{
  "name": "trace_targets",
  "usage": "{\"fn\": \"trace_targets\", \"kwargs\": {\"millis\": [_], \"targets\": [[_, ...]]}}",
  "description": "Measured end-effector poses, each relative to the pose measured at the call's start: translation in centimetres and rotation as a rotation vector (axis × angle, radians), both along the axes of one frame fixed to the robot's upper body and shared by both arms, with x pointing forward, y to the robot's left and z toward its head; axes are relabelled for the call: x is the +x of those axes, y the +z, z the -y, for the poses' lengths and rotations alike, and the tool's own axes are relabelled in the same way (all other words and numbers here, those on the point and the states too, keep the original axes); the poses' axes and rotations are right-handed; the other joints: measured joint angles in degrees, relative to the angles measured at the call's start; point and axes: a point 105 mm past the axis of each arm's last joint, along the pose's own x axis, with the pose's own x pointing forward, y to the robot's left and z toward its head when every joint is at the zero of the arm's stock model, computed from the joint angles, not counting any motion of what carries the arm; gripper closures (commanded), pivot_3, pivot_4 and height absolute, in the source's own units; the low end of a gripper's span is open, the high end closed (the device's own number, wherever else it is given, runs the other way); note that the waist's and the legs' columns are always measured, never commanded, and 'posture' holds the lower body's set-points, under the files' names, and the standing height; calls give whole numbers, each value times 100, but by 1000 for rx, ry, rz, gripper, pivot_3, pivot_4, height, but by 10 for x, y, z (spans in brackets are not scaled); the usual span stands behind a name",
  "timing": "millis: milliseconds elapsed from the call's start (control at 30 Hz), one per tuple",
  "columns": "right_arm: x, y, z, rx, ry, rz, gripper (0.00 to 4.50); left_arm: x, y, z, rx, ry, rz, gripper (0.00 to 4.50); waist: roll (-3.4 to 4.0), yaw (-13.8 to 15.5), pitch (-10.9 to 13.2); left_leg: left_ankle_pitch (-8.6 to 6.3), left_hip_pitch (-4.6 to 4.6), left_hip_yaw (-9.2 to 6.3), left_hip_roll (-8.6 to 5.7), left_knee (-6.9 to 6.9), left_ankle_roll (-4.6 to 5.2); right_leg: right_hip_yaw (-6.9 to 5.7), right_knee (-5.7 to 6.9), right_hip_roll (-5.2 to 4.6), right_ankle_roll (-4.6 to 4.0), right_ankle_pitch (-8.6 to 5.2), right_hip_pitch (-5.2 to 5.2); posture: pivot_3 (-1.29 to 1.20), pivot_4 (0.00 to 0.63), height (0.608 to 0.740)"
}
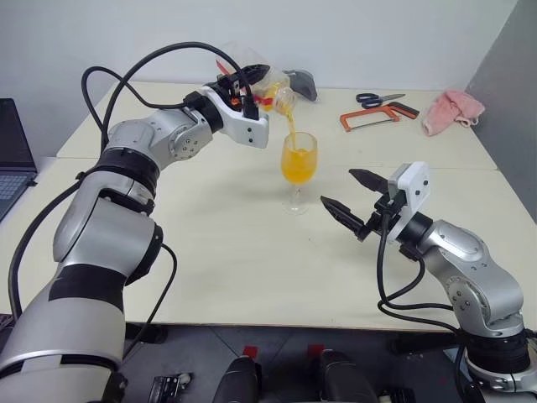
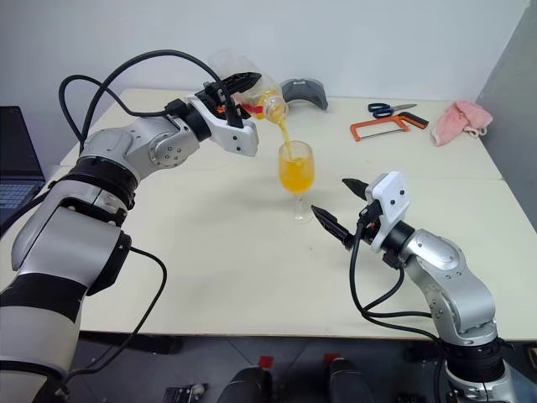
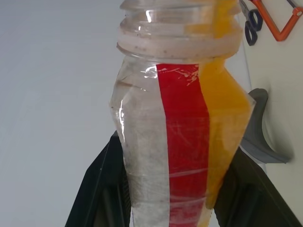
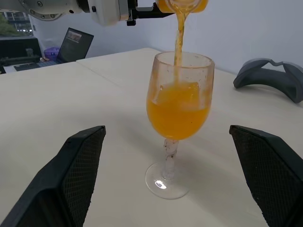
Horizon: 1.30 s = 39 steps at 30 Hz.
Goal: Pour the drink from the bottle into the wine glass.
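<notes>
My left gripper is shut on the bottle, a clear bottle with a red label stripe. It holds the bottle tipped over, uncapped mouth down, above the wine glass. A thin stream of the orange drink runs from the mouth into the bowl, which is about two thirds full. The glass stands upright on the table. My right gripper hovers open just to the right of the glass, its black fingers wide apart without touching it.
At the back right of the table lie scissors, an orange-framed hacksaw and a pink cloth. A grey curved object lies behind the bottle. A laptop sits at the far left.
</notes>
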Motion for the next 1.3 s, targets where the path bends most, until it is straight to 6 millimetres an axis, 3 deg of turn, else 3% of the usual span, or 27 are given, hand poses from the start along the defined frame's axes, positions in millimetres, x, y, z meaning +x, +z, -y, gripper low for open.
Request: {"fn": "trace_targets", "kwargs": {"millis": [500,833,1000,1133,1300], "targets": [[-1,0,-1,1,10,-3,0,1,-1,0,-9,5,-18,2760,0,0,0,0,0,0,0,1,0,0,1,0,0,0,0,0,150,740],[-2,1,-1,2,6,4,0,6,-1,4,-211,-13,-205,2760,0,-6,0,0,2,1,0,3,0,1,4,0,0,0,0,0,150,740],[-2,1,-2,-4,2,12,0,7,-9,4,-349,-43,-334,2760,0,-7,0,0,1,0,1,5,-1,0,6,0,0,0,0,0,150,740],[-2,2,-5,-18,2,37,0,10,-5,-3,-584,-83,-453,2760,0,-20,0,1,2,0,3,6,-1,0,6,1,0,0,0,0,150,740],[-9,2,-17,-31,52,43,0,11,-7,-46,-887,-82,-561,2766,1,-140,-2,1,7,-8,9,4,-2,-1,12,2,-1,0,0,0,150,740]]}}
